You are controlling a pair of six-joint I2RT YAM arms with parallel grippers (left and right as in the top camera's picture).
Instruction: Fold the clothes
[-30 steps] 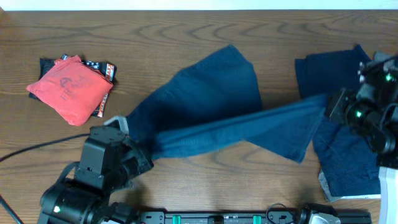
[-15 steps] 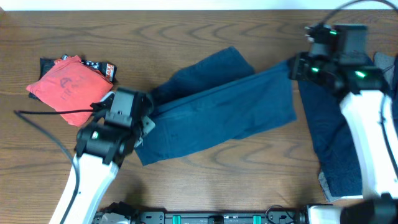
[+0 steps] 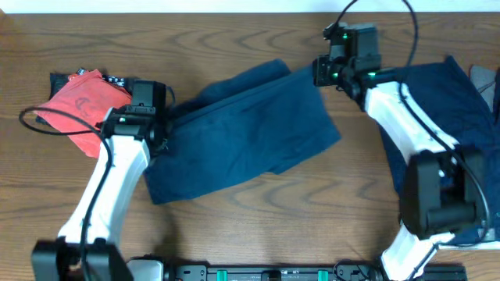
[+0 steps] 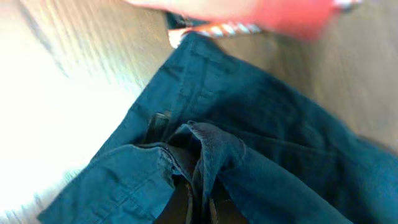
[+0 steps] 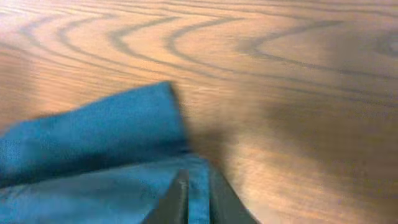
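Note:
A dark navy denim-like garment lies folded lengthwise across the middle of the table. My left gripper is shut on its waistband end at the left, where seams show. My right gripper is starting to open on the leg hem at the far right corner of the garment, low over the wood. A second navy garment lies spread at the right edge, partly under my right arm.
A red folded cloth on a dark striped item lies at the left, just beside my left gripper. Bare wood table runs along the front. A grey-white piece shows at the far right edge.
Both grippers carried the garment's near edge toward the back of the table, folding it over itself. The right gripper moved left and back, the left gripper moved back.

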